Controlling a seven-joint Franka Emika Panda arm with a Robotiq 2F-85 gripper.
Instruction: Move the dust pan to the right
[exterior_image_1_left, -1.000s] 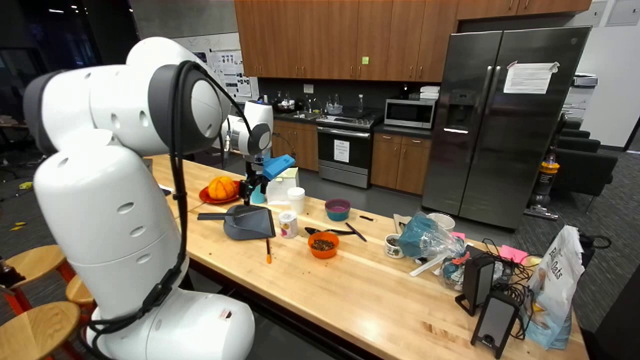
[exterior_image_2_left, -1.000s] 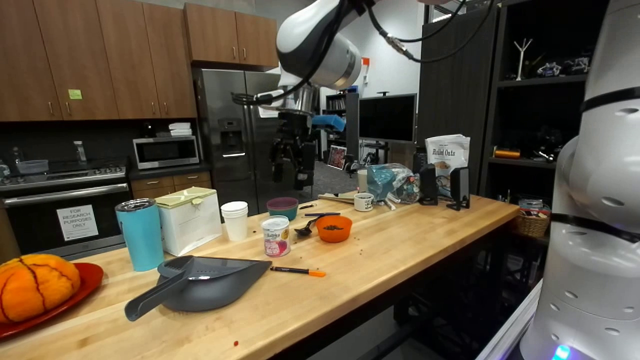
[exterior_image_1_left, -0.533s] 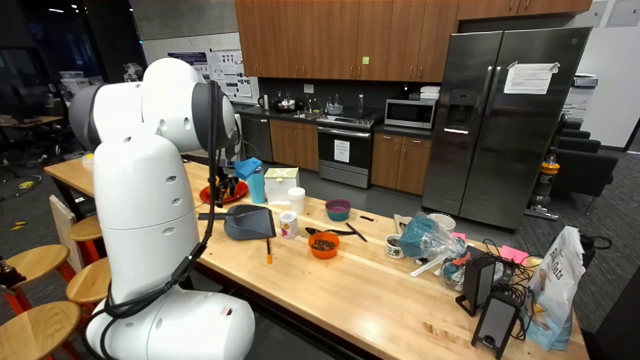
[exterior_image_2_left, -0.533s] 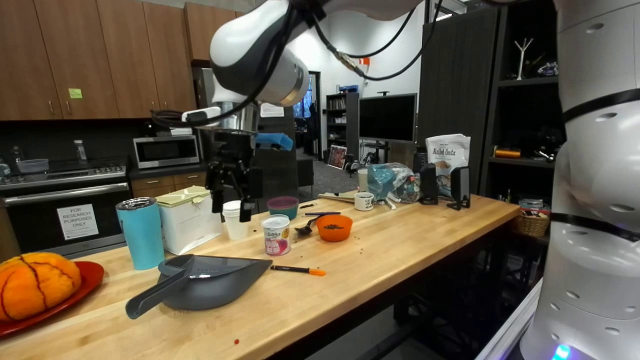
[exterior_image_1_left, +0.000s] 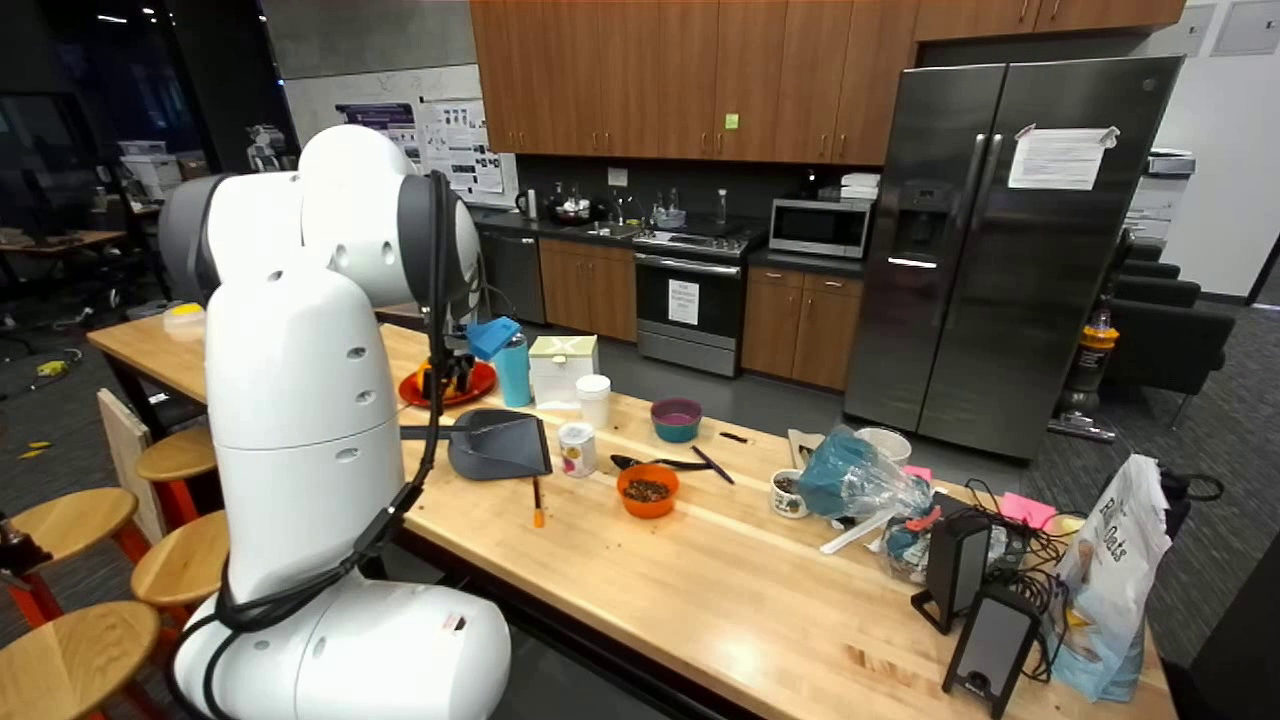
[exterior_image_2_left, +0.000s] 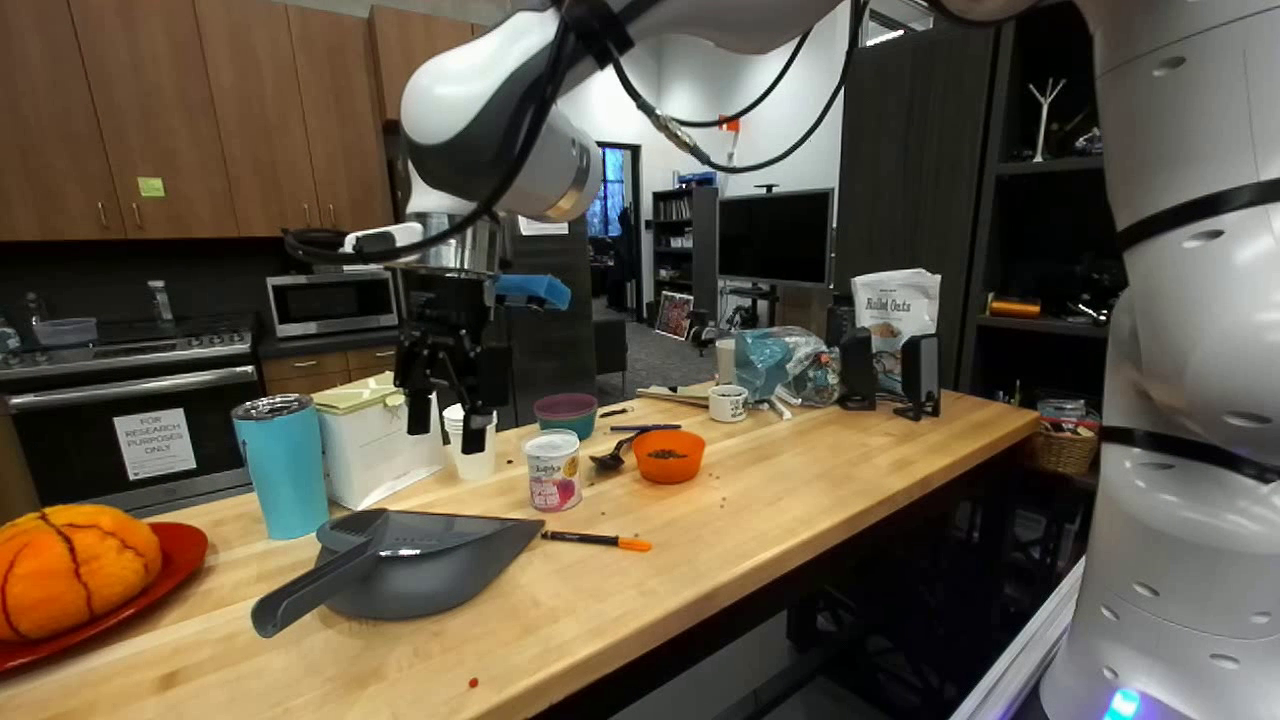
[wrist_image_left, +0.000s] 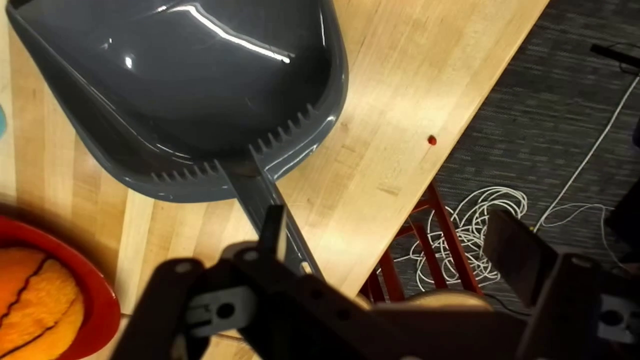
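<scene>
The dark grey dust pan (exterior_image_1_left: 500, 447) lies flat on the wooden table in both exterior views. Its handle points toward the plush pumpkin side, and its scoop (exterior_image_2_left: 430, 585) sits near the can and marker. My gripper (exterior_image_2_left: 447, 425) hangs in the air above the table, fingers down, empty. In an exterior view the gripper (exterior_image_1_left: 448, 385) is partly hidden behind the arm's cable. In the wrist view the jaws (wrist_image_left: 395, 240) are wide apart. One finger overlaps the handle of the dust pan (wrist_image_left: 200, 90) from above; the other is over the floor beyond the table edge.
A red plate (exterior_image_2_left: 190, 575) with an orange plush pumpkin, a turquoise tumbler (exterior_image_2_left: 280, 470), a white box (exterior_image_2_left: 385, 445) and paper cups (exterior_image_2_left: 475, 465) stand around the dust pan. A can (exterior_image_2_left: 553, 470), marker (exterior_image_2_left: 590, 541) and orange bowl (exterior_image_2_left: 668, 455) lie beyond its scoop.
The arm has swung toward the plush pumpkin side and my gripper has come lower, most of it in the first half second. The dust pan has not moved.
</scene>
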